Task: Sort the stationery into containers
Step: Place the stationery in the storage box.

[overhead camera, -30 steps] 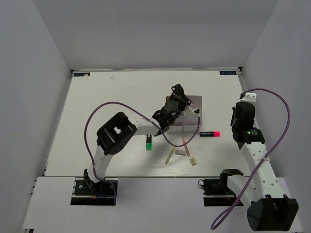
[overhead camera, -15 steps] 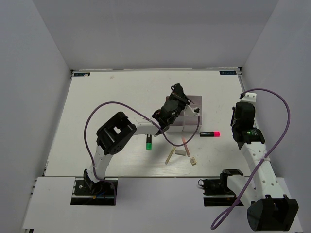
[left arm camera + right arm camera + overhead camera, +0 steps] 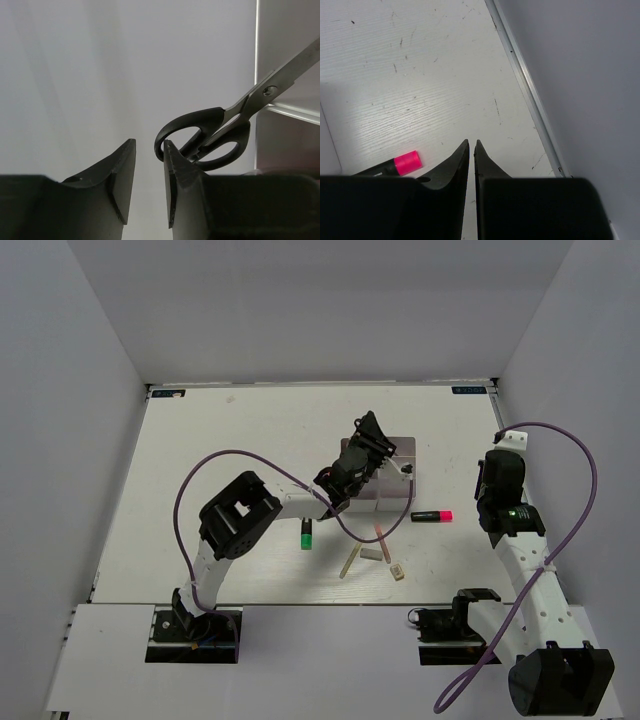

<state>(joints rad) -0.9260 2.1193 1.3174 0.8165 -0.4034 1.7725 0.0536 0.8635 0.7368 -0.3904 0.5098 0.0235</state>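
Pointing up-right, the scissors (image 3: 215, 116) have black loops; steel blades.

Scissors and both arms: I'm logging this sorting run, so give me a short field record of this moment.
scissors: black handles beside the left fingers, blades reaching across the bins' edge
left gripper: open, nothing between fingers
right gripper: shut, empty, near black-pink marker
outside bins: black-green marker, cream stick, pink stick, grey eraser, tan eraser

A lab test booth: white table (image 3: 220, 430) boxed in by plain grey walls (image 3: 320, 310).
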